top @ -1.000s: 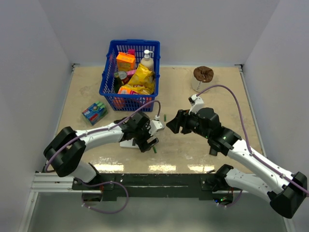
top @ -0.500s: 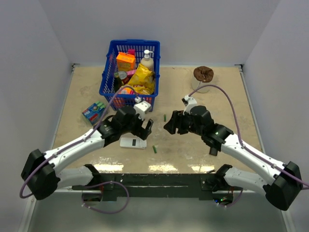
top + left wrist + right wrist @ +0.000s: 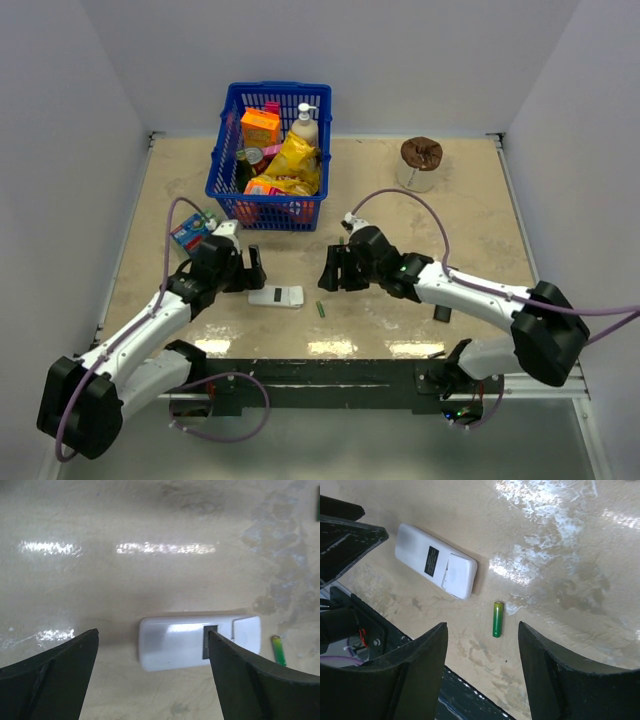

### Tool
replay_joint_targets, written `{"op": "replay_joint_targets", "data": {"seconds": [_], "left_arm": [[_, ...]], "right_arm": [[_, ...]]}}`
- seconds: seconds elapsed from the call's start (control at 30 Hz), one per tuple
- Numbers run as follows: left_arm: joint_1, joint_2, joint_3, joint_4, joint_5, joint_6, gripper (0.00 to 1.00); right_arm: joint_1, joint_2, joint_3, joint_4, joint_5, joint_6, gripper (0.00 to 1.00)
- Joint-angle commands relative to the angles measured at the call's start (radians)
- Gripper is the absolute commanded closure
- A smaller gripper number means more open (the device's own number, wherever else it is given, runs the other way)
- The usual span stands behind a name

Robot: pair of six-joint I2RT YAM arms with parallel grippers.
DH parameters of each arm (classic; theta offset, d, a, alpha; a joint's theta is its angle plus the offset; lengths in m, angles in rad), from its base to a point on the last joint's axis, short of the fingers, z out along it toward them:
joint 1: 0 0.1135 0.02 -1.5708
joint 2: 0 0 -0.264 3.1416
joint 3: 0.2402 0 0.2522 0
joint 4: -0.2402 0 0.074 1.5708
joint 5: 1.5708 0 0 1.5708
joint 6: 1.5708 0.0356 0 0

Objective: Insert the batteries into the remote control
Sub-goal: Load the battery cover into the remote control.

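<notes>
The white remote control [image 3: 276,297] lies flat near the table's front edge, its dark patch [image 3: 210,642] facing up. One green battery [image 3: 321,309] lies just right of it, clear in the right wrist view [image 3: 497,619] and at the edge of the left wrist view [image 3: 278,650]. My left gripper [image 3: 250,270] hovers open behind the remote's left end, with the remote [image 3: 185,642] showing between its fingers and nothing held. My right gripper [image 3: 330,270] hangs open and empty above the green battery, close to the remote [image 3: 435,560].
A blue basket [image 3: 225,150] full of groceries stands at the back. A small colourful box [image 3: 195,232] lies left of my left arm. A white cup with a brown top [image 3: 421,160] sits back right. A small dark object [image 3: 441,314] stands under my right arm.
My left arm has drawn back to the left, off the remote, which has stayed in place. My right arm has moved left and nearer, over the green battery.
</notes>
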Motion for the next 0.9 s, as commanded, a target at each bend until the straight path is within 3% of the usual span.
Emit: {"op": "replay_joint_targets", "data": {"seconds": [0.0,0.23,0.87], "left_arm": [[0.047,0.012,-0.05,0.017,0.031,-0.07,0.06],[0.056,0.055,-0.104,0.086,0.084,-0.113,0.08],[0.056,0.104,-0.144,0.129,0.201,-0.137,0.17]], "right_arm": [[0.036,0.057,0.078,0.065,0.051,0.049,0.4],[0.066,0.183,0.129,0.076,0.091,0.071,0.46],[0.092,0.398,0.236,0.058,0.071,0.077,0.49]]}}
